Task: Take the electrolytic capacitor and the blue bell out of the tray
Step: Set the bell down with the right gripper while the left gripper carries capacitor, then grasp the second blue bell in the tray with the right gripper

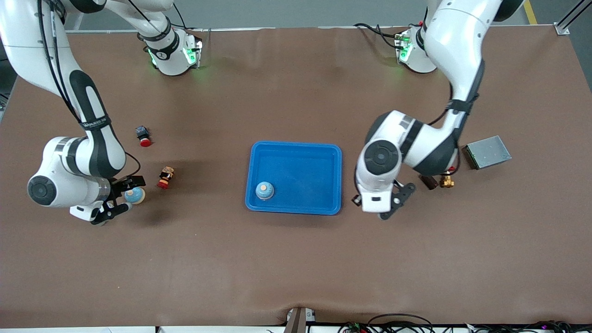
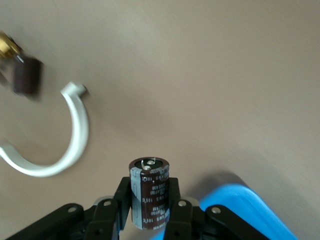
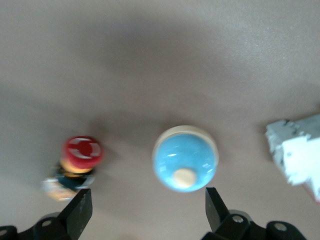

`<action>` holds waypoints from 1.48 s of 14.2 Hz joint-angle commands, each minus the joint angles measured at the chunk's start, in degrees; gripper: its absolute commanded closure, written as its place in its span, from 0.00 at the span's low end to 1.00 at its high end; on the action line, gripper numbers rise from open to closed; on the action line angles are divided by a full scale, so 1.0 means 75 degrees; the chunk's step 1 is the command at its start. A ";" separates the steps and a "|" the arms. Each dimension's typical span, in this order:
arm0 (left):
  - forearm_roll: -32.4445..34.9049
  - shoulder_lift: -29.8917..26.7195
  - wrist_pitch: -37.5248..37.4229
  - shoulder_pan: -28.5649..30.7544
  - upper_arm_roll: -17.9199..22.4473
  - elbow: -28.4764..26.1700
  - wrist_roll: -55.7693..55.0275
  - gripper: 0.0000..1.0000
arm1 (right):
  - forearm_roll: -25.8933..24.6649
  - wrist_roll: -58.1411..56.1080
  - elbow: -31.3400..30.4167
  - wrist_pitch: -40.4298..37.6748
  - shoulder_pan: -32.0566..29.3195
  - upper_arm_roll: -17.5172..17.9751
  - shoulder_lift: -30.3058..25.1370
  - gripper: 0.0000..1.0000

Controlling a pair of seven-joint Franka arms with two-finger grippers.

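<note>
Capacitor [image 2: 149, 192] clamped in left jaws; right jaws wide beside bell [image 3: 185, 158]; brown tabletop [image 1: 296, 259].

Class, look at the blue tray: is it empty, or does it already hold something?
Not empty. One blue bell sits in the blue tray, in the corner nearest the front camera toward the right arm's end.

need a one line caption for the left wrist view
Left gripper holding a dark capacitor upright above the brown table, blue tray corner alongside.
</note>
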 commanded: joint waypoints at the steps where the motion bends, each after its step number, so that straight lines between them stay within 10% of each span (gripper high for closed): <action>1: 0.0079 -0.0209 -0.0441 0.0535 -0.0051 -0.0259 0.0715 1.00 | 0.0570 0.1225 0.0139 -0.0486 0.0326 0.0049 -0.0390 0.00; 10: 0.0173 -0.0269 0.0152 0.2844 -0.0040 -0.1336 0.3658 1.00 | 0.0795 0.7307 0.1226 -0.0428 0.3078 0.0037 -0.0649 0.00; 21: 0.0818 0.0048 0.1818 0.4695 -0.0087 -0.2404 0.5696 1.00 | 0.0713 0.7241 0.2096 0.1013 0.4253 0.0037 0.0816 0.00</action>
